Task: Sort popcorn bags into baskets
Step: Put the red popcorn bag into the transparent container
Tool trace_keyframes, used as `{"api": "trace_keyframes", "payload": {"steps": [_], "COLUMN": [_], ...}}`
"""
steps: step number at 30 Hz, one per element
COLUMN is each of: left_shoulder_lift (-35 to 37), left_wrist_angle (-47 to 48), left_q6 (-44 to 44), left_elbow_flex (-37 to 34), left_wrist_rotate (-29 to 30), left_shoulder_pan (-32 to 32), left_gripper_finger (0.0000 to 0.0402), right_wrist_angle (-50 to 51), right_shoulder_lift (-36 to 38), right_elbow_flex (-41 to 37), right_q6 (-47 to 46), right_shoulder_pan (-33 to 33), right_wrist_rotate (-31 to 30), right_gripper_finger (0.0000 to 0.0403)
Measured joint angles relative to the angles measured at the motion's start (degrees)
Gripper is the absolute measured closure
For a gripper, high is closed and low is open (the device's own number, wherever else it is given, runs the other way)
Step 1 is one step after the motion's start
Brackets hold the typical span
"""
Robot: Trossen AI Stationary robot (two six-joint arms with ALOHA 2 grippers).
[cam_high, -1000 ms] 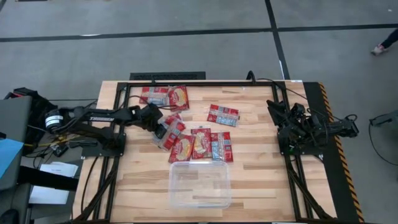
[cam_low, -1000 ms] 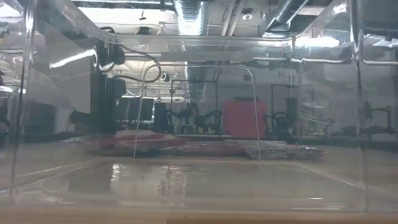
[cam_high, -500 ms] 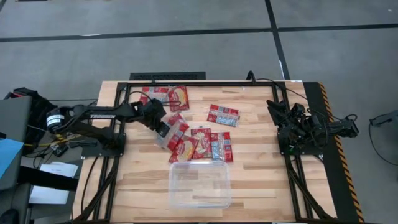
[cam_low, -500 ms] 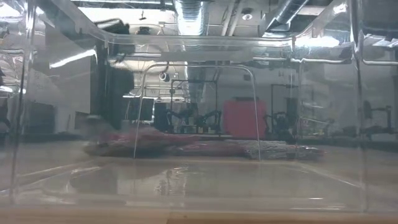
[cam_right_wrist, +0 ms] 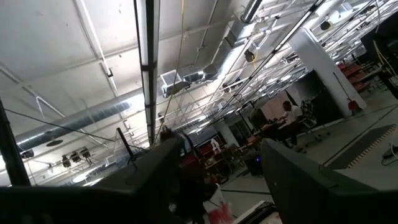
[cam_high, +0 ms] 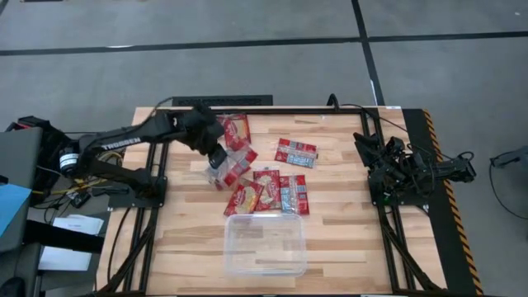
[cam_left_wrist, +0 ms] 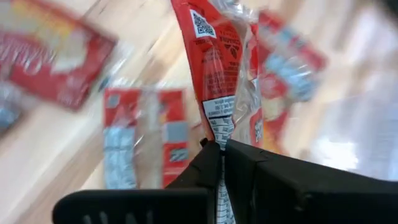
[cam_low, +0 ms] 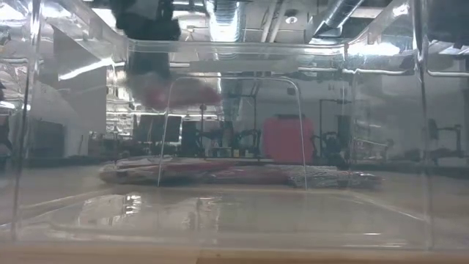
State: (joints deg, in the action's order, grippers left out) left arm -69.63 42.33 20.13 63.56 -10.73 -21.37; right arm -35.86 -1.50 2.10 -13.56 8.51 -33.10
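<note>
Pinching a popcorn bag [cam_left_wrist: 219,74], the left end effector [cam_left_wrist: 221,145] lifts it; bag's lower edge hidden.

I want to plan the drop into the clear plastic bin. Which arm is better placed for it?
The left. Its gripper is shut on a red popcorn packet, lifted above the table, near the clear plastic bin. The right arm rests folded at the table's right edge.

Left arm extended across the desk's left half, its left gripper [cam_high: 216,157] raised above the surface, jaws closed together on a thin edge. Right arm folded at the desk's right side, right gripper [cam_high: 364,142] tilted upward, jaws parted.
</note>
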Motion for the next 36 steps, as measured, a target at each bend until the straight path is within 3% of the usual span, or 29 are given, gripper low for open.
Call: {"api": "trace_keyframes", "payload": {"steps": [6,13,22,28,36], "left_shoulder_lift": [-0.24,-5.86,-19.88,-26.1,-27.15], "left_wrist_angle": [1.6,3.74,11.79,12.6,12.28], "left_q6": [-0.77,0.73,2.37,1.47,-5.07], "left_elbow_flex": [10.82,23.55,39.86,41.12,40.32], "left_wrist_rotate": [-7.16,-6.65,-3.41,-4.62,-2.4], "left_shoulder_pan": [5.21,15.71,26.82,31.35,34.93], "left_gripper_finger": [0.0401,0.0401,0.0401,0.0401,0.0401], "right_wrist_angle": [0.82,2.42,5.32,9.91,14.42], "right_shoulder_lift": [0.01,0.02,0.02,0.01,0.02], "right_elbow_flex": [0.01,0.01,0.01,0.01,0.01], "right_q6": [0.0,-0.08,-3.39,-8.07,-13.43], "right_shoulder_pan": [0.0,0.0,0.0,0.0,0.02], "right_wrist_rotate": [-0.02,-0.04,-0.02,-0.02,0.07], "right_gripper_finger": [0.0148,0.0148,0.0148,0.0148,0.0148]}}
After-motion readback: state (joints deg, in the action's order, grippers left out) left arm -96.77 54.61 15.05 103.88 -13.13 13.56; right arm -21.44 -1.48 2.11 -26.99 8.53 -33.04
